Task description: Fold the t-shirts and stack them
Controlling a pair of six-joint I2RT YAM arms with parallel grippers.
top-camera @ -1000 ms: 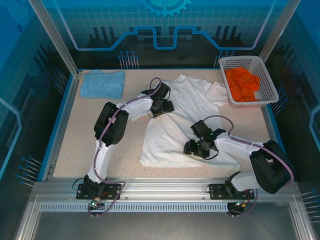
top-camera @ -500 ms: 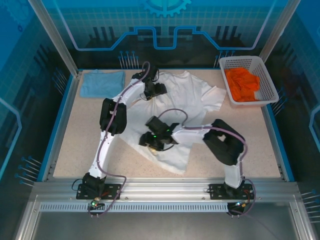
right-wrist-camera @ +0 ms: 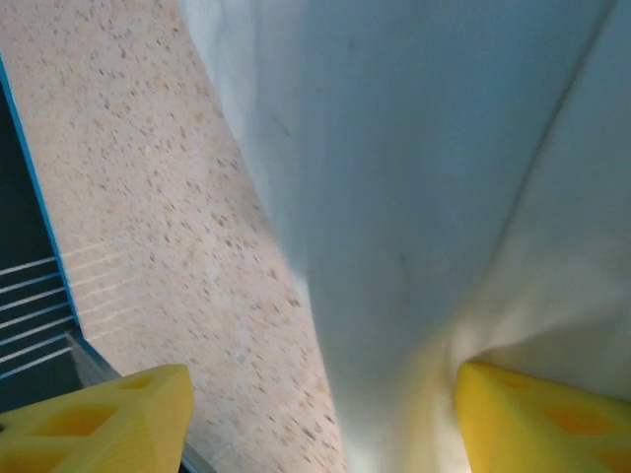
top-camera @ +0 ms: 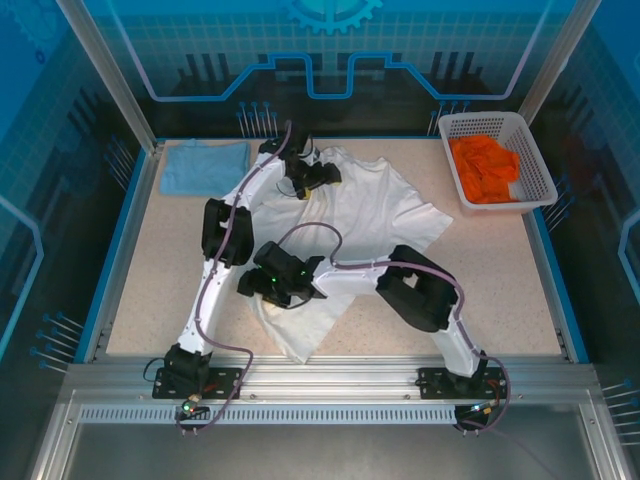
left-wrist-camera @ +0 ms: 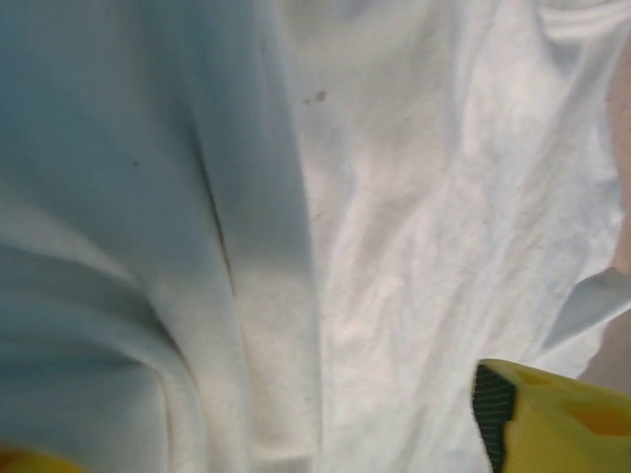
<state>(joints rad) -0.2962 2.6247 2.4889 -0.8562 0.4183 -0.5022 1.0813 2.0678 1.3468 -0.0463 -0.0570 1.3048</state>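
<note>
Right across it went: the right pincer (top-camera: 262, 285) swept from the right side of the white t-shirt (top-camera: 375, 215) over to its left edge, hauling the lower hem along with it! The cloth that had lain flat and wide bunched into a narrow tail pointing toward the near side, baring tabletop (top-camera: 500, 290) on the right. Meanwhile the left pincer (top-camera: 312, 178) slid from mid-shirt up to the collar end at the far edge.

We counted two t-shirts on the table (top-camera: 500, 270): one white t-shirt (top-camera: 375, 215) and one light blue t-shirt (top-camera: 205, 167). There was one basket (top-camera: 535, 165) holding orange cloth (top-camera: 483, 168), perhaps one piece.
</note>
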